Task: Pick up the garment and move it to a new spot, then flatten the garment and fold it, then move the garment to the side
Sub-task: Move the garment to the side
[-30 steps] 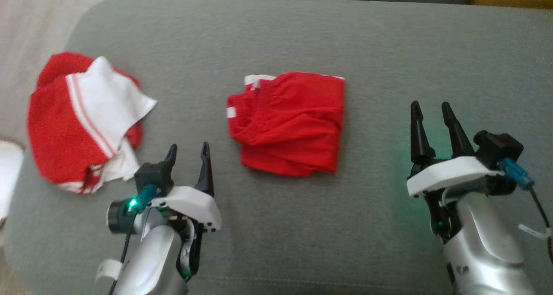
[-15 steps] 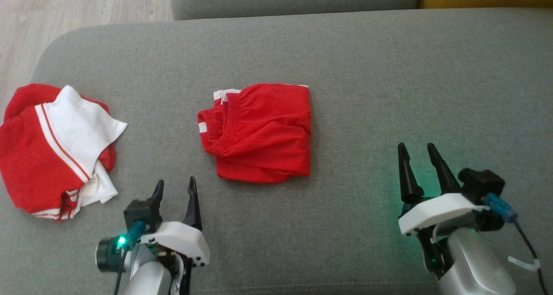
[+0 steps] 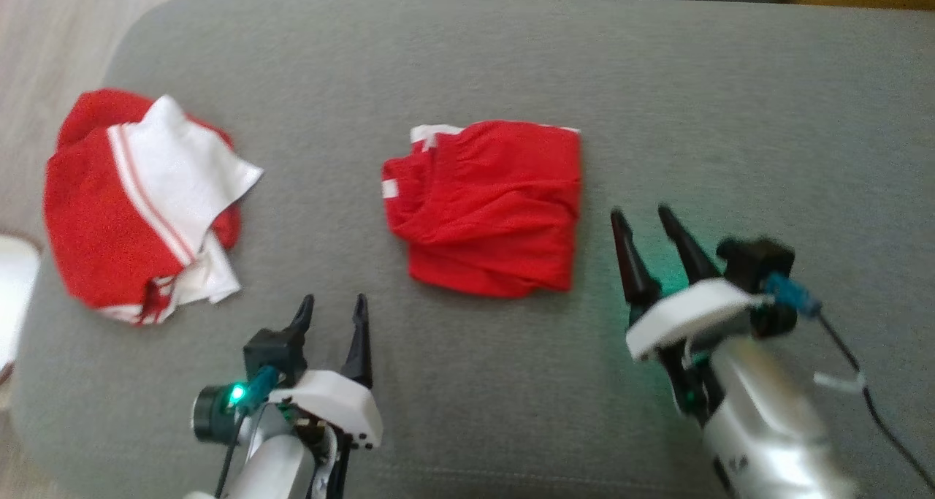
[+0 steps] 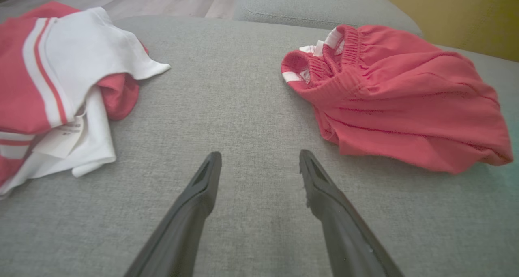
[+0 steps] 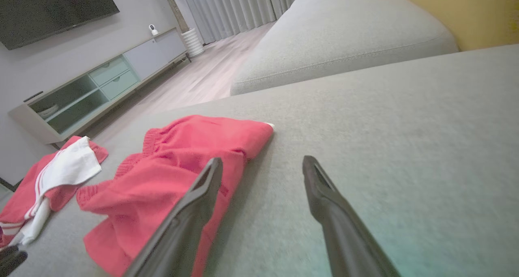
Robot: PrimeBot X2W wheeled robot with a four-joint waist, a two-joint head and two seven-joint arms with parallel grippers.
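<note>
Head view: jersey (image 3: 139,207) lies crumpled at the left end of the grey sofa cushion (image 3: 475,61), red mesh with a white panel and red-striped trim flopped over the top, close to the cushion's left edge. Left end effector (image 3: 333,302) sits nearer the camera and to the jersey's right, fingers spread wide, nothing between them. The jersey's lower right corner is near it but apart. Folded red shorts (image 3: 486,207) lie mid-cushion, waistband to the left. Right end effector (image 3: 641,218) is just off the shorts' lower right corner, also spread wide and empty, well apart from the jersey. Left wrist view: left end effector (image 4: 260,157) points at bare cushion, with the jersey (image 4: 52,78) ahead-left, its white label (image 4: 61,137) showing, and the shorts (image 4: 397,102) ahead-right. Neither touches the fingers (image 4: 194,212). Right wrist view: right end effector (image 5: 262,161) has its left finger overlapping the shorts (image 5: 178,167) in frame, can't tell if they touch. The jersey (image 5: 56,175) lies beyond, far left.
</note>
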